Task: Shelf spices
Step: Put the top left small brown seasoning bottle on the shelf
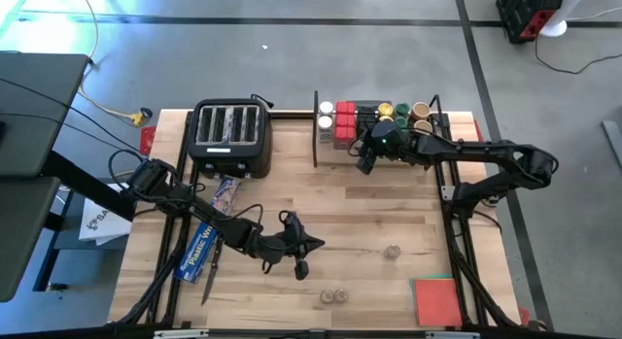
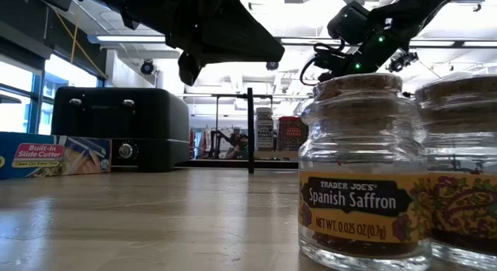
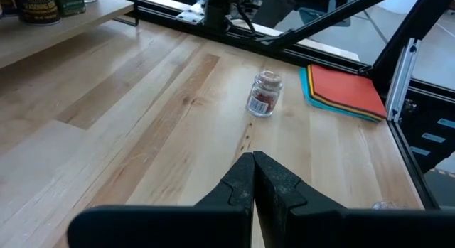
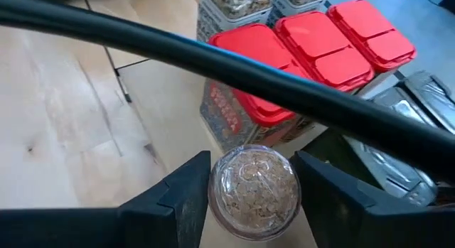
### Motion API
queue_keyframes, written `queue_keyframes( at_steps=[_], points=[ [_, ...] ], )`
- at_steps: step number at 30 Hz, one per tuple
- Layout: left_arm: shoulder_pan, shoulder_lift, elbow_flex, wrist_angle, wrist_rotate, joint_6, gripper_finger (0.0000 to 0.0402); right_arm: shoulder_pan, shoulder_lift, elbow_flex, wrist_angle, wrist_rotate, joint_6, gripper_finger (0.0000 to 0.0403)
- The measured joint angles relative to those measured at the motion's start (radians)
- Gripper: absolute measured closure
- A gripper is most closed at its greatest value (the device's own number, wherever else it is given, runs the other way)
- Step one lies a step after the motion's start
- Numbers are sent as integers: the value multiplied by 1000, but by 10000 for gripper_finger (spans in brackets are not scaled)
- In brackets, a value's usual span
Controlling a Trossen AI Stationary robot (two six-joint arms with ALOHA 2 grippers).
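The shelf [image 1: 389, 154], a light-wood rack with black rod frames, stands at the table's far edge. It carries red tins [image 4: 313, 45], white-lidded jars [image 1: 326, 114] and green, yellow and tan lids [image 1: 403, 111]. My right gripper [image 4: 252, 195] hovers over the shelf's near side next to the red tins [image 1: 344, 125] and has its fingers around a small clear spice jar [image 4: 252, 191]. My left gripper [image 3: 254, 173] is shut and empty above the table's middle [image 1: 296, 252]. One tiny clear jar [image 3: 264, 94] stands on the table ahead of it. Two saffron jars [image 2: 361, 170] stand near the near edge. My right gripper has the small clear jar between its two fingers [image 4: 188, 195], one on each side of the round body [image 4: 213, 195]. The jar's round end [image 4: 252, 184], showing tan contents, faces the wrist camera. The jar hides whether its far end rests on the shelf board.
A black toaster [image 1: 231, 137] stands left of the shelf. A long blue wrap box [image 1: 199, 247] lies under my left arm. A flat red pad [image 1: 437, 300] lies at the near right corner. A black cable [image 4: 213, 60] crosses in front of the right gripper.
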Motion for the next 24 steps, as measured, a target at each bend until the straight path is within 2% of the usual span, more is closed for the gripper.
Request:
queue_keyframes(
  at_steps=[5,9,19,24],
  points=[
    [0,0,0,0,0,0,401,-2,0,0,1,-31,0,178],
    [0,0,0,0,2,0,401,-2,0,0,2,1,-15,156],
    [0,0,0,0,2,0,401,35,-19,41,37,75,-111,155],
    [0,0,0,1,2,0,401,139,-36,145,-92,92,-155,155]
  ],
)
